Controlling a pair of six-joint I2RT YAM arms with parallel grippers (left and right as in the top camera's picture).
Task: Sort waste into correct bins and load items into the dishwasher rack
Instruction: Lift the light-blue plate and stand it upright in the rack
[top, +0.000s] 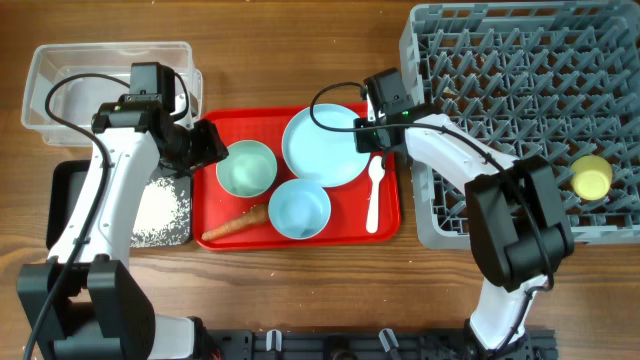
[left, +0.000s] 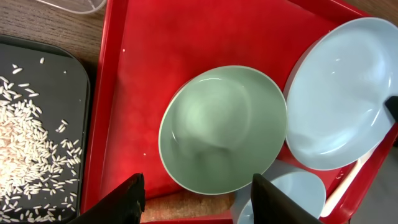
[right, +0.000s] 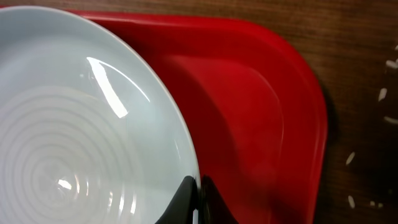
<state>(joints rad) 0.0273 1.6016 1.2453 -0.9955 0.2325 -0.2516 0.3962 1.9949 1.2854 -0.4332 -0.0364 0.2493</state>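
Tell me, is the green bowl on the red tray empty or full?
Empty. The left wrist view looks straight into the green bowl: bare inside, upright on the red tray. The rice lies in the black tray.

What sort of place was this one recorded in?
Likely a lab tabletop staged for dish clearing: wooden table, grey dishwasher rack, red tray carrying a light blue plate.
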